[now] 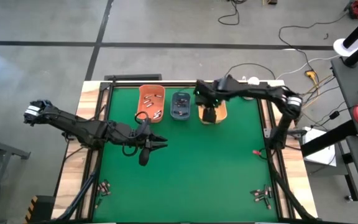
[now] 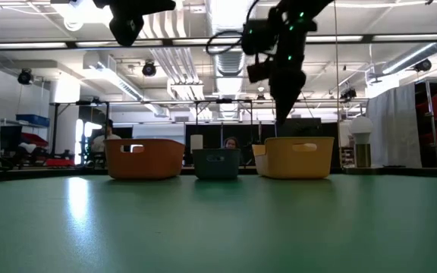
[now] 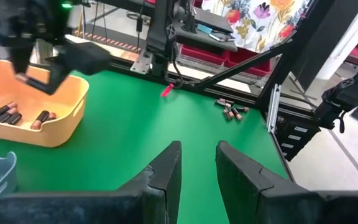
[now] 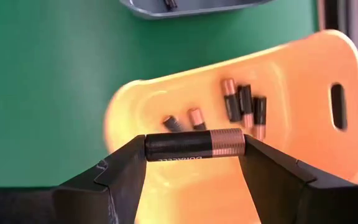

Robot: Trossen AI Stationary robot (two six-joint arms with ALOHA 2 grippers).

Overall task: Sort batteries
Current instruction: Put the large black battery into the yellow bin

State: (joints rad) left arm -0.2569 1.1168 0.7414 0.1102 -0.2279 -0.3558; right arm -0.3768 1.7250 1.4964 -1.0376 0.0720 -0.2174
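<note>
My right gripper [image 1: 209, 113] hangs over the yellow-orange bin [image 1: 219, 112] at the table's far side, shut on a black battery with a coppery end [image 4: 194, 145]. Several batteries [image 4: 244, 111] lie on that bin's floor [image 4: 303, 143]. The low view shows this gripper [image 2: 287, 106] just above the bin's rim [image 2: 294, 142]. My left gripper [image 1: 158, 144] stands open over bare green mat near the table's middle, its fingers [image 3: 169, 163] holding nothing. More batteries lie in the orange bin [image 1: 151, 102] and the blue-grey bin [image 1: 180, 106]. My right gripper pinches the battery lengthwise, one finger on its dark end [image 4: 153, 148] and the other on its coppery end [image 4: 236, 143]. The fingers point down from above. The battery lies level across the gap, lifted clear above the yellow-orange bin.
Loose batteries lie at the near left corner [image 1: 104, 186] and the near right corner [image 1: 263, 196] of the mat. A small red piece [image 1: 257, 152] sits near the right edge. The three bins stand in a row at the far edge, with open green mat in front of them.
</note>
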